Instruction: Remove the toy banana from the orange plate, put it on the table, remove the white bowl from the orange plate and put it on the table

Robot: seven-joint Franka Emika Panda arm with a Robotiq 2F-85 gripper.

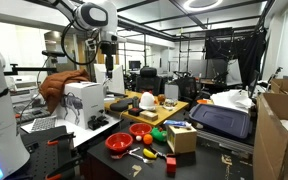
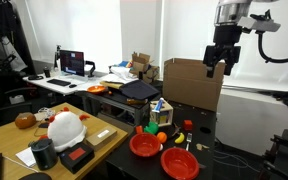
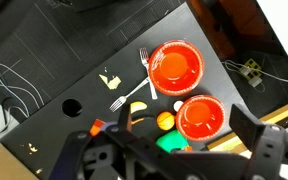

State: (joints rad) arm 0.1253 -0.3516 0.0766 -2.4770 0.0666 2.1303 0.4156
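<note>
High above the red dishes [image 1: 118, 143] in an exterior view, the gripper [image 1: 107, 55] hangs on the arm, well clear of the table [image 1: 209, 165]. At this size its jaws cannot be read, but the banana can be picked out. A wooden board [image 1: 134, 108] lies behind the dishes and a small box [image 1: 181, 138] stands just beside them.

Up and away from the dishes [image 2: 144, 145] in an exterior view, the gripper [image 2: 217, 68] points down over the near part of the table [image 2: 199, 135]. An orange ball [image 2: 162, 135] sits just beside the dishes. The banana can be made out here too.

Looking straight down, the wrist view shows both dishes [image 3: 174, 65] near each other on the table [image 3: 64, 50]. The gripper [image 3: 174, 152] fills the bottom edge with its jaws spread wide and nothing between them. The banana [image 3: 137, 107] lies on the bare tabletop just beside the dishes, outside both. One fork [image 3: 146, 72] lies against the dishes' side and another [image 3: 119, 100] is near the banana. The ball [image 3: 165, 120] sits just beside the dishes.
</note>
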